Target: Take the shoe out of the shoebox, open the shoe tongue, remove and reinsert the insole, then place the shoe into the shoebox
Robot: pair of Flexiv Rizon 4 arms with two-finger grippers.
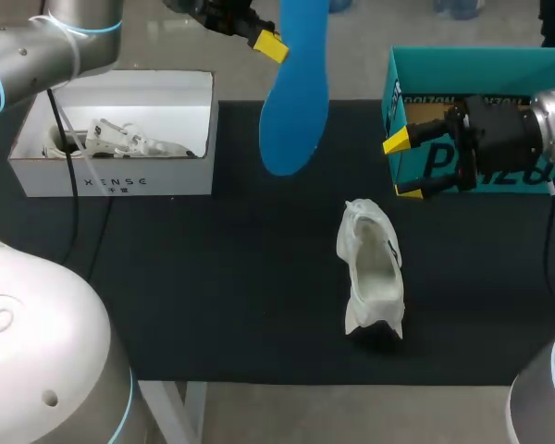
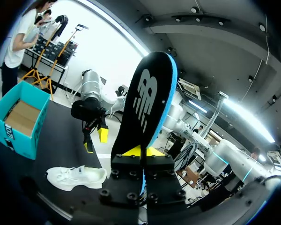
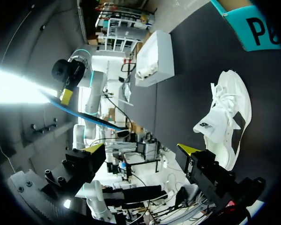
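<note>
Step in hand, by judgement: reinserting the insole.

- Clamping the blue insole (image 1: 294,102) by one end in the left gripper (image 1: 274,44), jaws clenched on it. Dangling it high over the table (image 1: 213,305), well apart from the shoe (image 1: 373,268).
- Noting the shoe resting on the dark mat near the middle, opening facing up, apart from the teal shoebox (image 1: 481,57) at the right.
- Holding the right gripper (image 1: 402,166) in front of the shoebox wall, jaws released, nothing between them, near the shoe but not touching it.

Doing it well (judgement only):
- Steadying the shoe at the heel collar with the right gripper before any contact; probably light enough to slide or tip.
- Lining up the insole's long axis with the shoe's.
- Feeding the free end, seemingly the broader forefoot, in first at a shallow angle, under the tongue and not onto it.
- Pushing slowly; expecting a flexible insole to buckle or fold if jammed.
- Letting go only after seating the heel end flat.
</note>
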